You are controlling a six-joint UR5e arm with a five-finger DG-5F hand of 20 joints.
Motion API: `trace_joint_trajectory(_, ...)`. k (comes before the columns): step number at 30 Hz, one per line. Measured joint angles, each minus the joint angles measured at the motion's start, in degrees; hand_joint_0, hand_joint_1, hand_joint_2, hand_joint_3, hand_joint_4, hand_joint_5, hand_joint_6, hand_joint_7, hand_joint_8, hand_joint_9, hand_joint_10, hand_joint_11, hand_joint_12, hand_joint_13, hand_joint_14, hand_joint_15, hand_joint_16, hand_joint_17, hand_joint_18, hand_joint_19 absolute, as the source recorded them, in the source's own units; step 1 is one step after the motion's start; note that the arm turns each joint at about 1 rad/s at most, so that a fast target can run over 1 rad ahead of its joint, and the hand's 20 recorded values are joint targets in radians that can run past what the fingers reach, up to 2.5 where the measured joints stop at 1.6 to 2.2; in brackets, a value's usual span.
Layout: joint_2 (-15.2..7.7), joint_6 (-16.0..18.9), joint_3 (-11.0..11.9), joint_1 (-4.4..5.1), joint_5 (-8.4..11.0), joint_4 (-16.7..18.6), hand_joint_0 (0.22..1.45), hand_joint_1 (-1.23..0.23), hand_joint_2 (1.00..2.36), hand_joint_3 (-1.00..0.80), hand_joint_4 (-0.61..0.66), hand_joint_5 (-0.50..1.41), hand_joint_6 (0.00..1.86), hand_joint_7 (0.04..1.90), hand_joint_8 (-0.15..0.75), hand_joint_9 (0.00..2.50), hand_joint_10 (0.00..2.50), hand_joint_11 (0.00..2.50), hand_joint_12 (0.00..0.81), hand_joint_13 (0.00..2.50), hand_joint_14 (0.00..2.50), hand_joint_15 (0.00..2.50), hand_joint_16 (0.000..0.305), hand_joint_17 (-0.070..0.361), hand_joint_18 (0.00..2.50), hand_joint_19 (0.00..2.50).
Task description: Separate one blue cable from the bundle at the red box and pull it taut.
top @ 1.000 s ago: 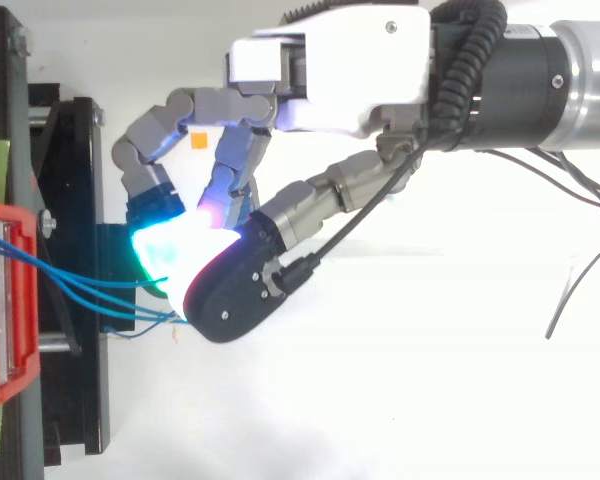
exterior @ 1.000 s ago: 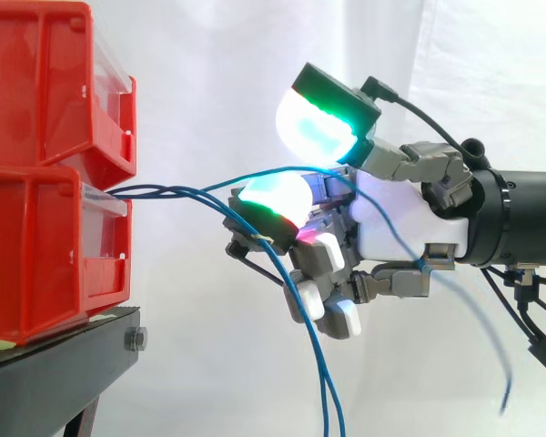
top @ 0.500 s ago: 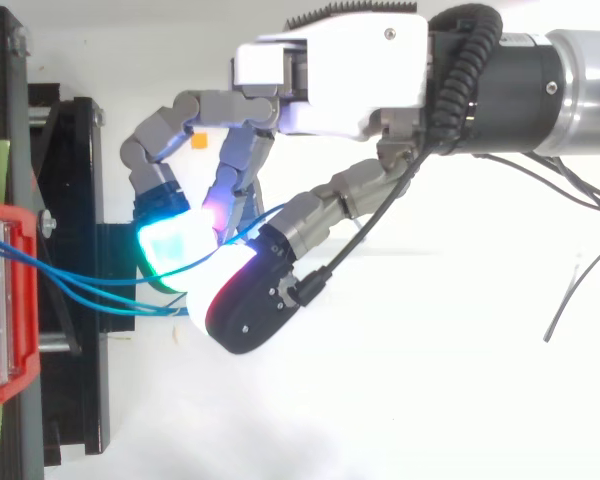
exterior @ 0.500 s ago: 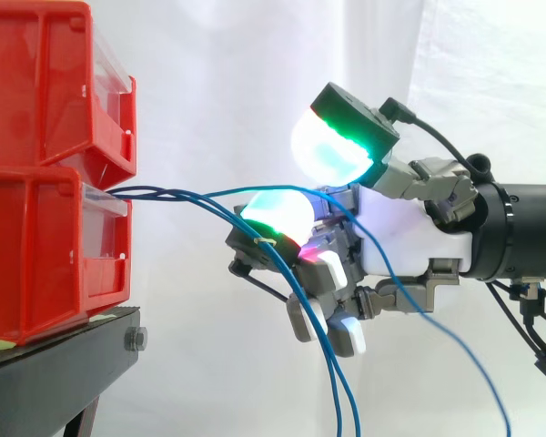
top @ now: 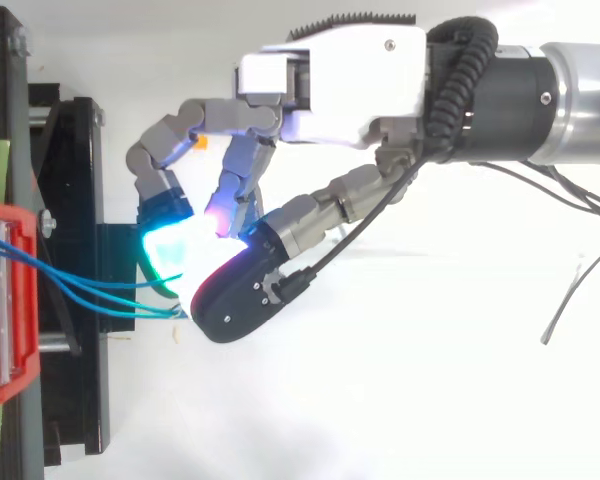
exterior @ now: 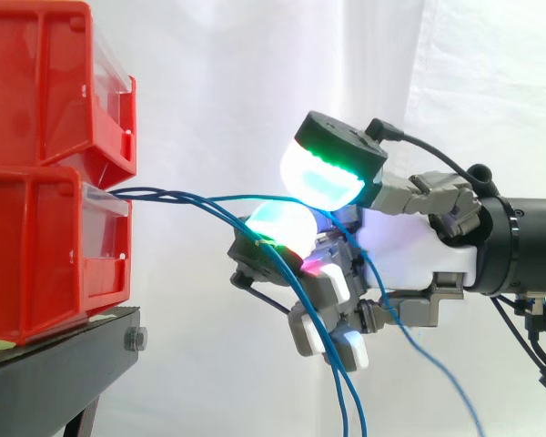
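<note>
Blue cable (exterior: 246, 197) runs level from the lower red box (exterior: 45, 246) into the hand (exterior: 419, 250); the fingers (exterior: 278, 226) are pinched on it; the other cables (exterior: 342, 405) sag below; it looks thin, limp and slippery, so it is best gripped just beyond the bundle (exterior: 159, 193).

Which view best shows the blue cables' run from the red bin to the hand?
Side view: the blue cables leave the lower red bin together; one blue cable runs level into the hand, pinched; the rest droop below it. Top view shows a short stretch, then the hand covers them.
</note>
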Motion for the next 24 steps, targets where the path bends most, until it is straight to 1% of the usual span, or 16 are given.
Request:
trace_joint_trajectory(2,-0.03,-0.01,-0.4,0.12,0.11,0.58,0.58,-0.69,1.02,-0.12,0.08,-0.16,0.83,1.42,0.345,1.11,0.02,0.72,0.369,1.09,0.02,0.51,0.048,0.107,1.07,0.72)
trace_joint_trajectory(7,-0.01,0.03,-0.96,0.31,0.55,1.29,0.59,-0.71,1.02,-0.03,0.05,-0.14,0.85,1.43,0.364,1.15,0.02,0.71,0.391,1.13,0.02,0.49,0.053,0.119,1.13,0.67)
trace_joint_trajectory(14,-0.02,0.03,-1.1,0.54,0.67,1.2,0.59,-0.71,1.02,0.03,0.01,-0.13,0.86,1.44,0.364,1.14,0.02,0.68,0.4,1.11,0.01,0.47,0.055,0.123,1.13,0.65)
trace_joint_trajectory(17,-0.01,0.04,-1.11,0.64,0.63,1.06,0.59,-0.72,1.02,0.03,0.02,-0.13,0.86,1.45,0.365,1.11,0.02,0.67,0.398,1.1,0.02,0.47,0.055,0.124,1.13,0.64)
trace_joint_trajectory(24,0.24,-0.27,-1.12,0.68,-0.19,-0.24,0.59,-0.72,1.02,0.01,0.03,-0.13,0.86,1.44,0.368,1.05,0.01,0.65,0.402,1.08,0.01,0.47,0.055,0.124,1.12,0.63)
